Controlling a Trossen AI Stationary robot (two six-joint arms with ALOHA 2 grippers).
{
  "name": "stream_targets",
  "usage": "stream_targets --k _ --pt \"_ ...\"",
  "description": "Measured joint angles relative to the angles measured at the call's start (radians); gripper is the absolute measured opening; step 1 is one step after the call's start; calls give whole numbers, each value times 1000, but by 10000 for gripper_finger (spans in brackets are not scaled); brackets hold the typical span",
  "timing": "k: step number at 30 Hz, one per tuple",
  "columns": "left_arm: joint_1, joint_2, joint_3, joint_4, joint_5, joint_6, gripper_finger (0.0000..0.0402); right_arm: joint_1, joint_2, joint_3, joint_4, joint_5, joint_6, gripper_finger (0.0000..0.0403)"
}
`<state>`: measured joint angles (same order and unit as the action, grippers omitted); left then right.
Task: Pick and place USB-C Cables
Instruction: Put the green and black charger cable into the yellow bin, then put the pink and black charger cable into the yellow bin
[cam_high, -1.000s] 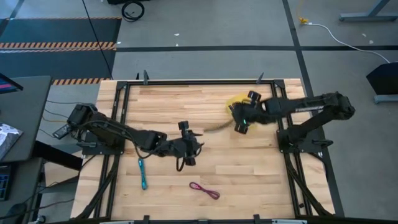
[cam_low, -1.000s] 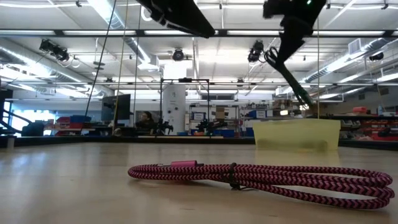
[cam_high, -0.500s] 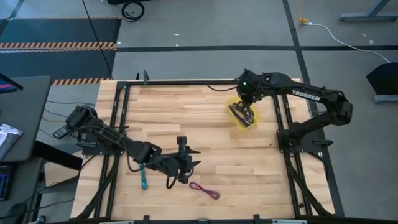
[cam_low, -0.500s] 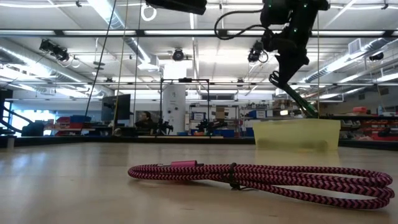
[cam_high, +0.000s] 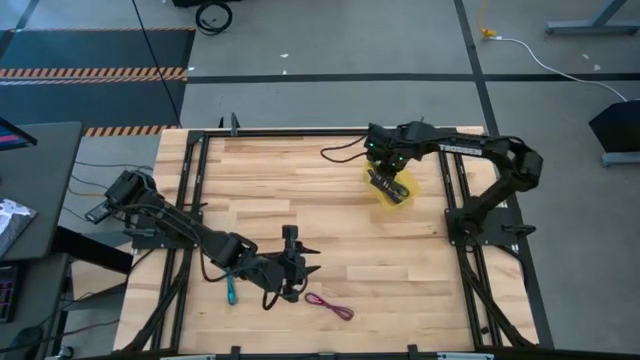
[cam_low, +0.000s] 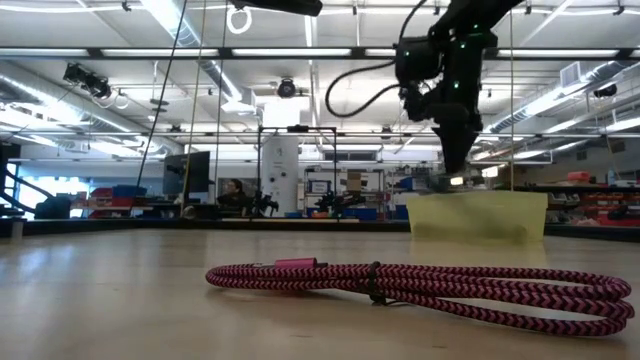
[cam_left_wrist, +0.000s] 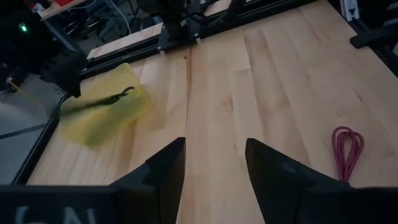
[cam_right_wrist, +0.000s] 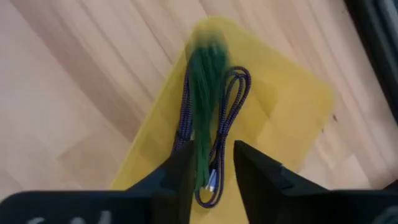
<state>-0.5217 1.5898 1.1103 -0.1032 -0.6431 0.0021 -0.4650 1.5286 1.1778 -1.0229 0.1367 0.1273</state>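
Released from the narrowly parted fingers of the right gripper, the green cable falls onto purple-blue cables in the yellow tray. Well away from the tray, the left gripper, fingers spread, hovers near the magenta cable and teal cable.

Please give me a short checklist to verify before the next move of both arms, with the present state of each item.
1. Right gripper over the yellow tray: ok.
2. Green cable released from the right fingers and falling into the tray: ok.
3. Purple-blue cable lies in the tray: ok.
4. Left gripper open, holding nothing: ok.
5. Magenta cable out on the table, beside the left gripper: not ok, still to pick.
6. Teal cable on the table, partly under the left arm: not ok, still to pick.
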Motion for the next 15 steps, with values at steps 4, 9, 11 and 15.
stream_targets --k 4,9,11,15 --pt "0 0 0 -9 1 -24 176 -2 39 0 3 2 -5 152" --pt "0 0 0 -40 0 -46 176 -3 34 0 5 30 -10 171" --pt "0 0 0 -58 0 -53 176 -2 12 0 -1 49 -15 172" --pt "0 0 0 -108 0 -85 176 11 -57 0 -6 39 8 169"
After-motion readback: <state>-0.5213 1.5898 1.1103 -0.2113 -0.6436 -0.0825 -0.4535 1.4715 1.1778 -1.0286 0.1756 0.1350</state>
